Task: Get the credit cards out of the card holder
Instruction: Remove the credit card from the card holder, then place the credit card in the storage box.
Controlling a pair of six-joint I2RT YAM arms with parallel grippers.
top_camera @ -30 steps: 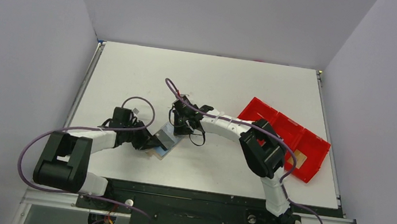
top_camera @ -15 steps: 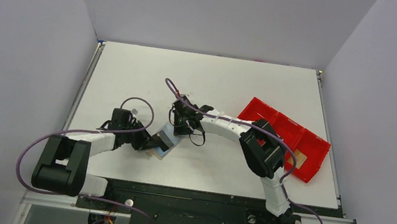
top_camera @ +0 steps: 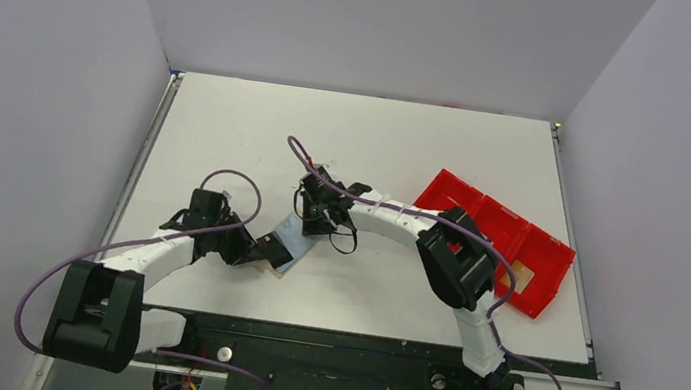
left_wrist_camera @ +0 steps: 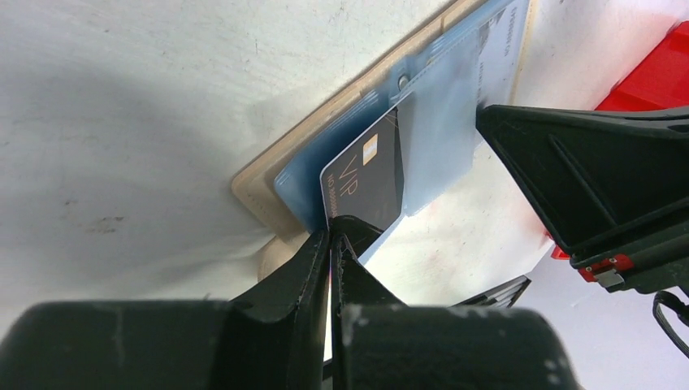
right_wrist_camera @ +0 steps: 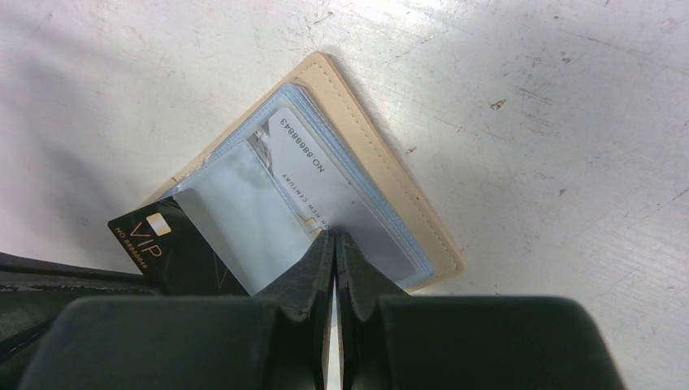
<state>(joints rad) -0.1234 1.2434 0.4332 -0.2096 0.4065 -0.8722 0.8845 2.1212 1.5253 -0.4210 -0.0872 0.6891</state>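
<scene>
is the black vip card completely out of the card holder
No, the black VIP card is partly tucked under the card holder's clear sleeve, with the left gripper pinching its near corner.

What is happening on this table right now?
The left gripper is shut on a black VIP card, which sticks partly out of the open card holder on the table. The right gripper, shut, presses its tips on the holder's clear sleeves, over a pale card inside.

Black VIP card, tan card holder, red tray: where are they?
black VIP card [left_wrist_camera: 370,188], left wrist view, its black face by the letters.
card holder [right_wrist_camera: 382,175], right wrist view, its tan stitched edge.
red tray [top_camera: 547,260], top view, inside its right end.
</scene>
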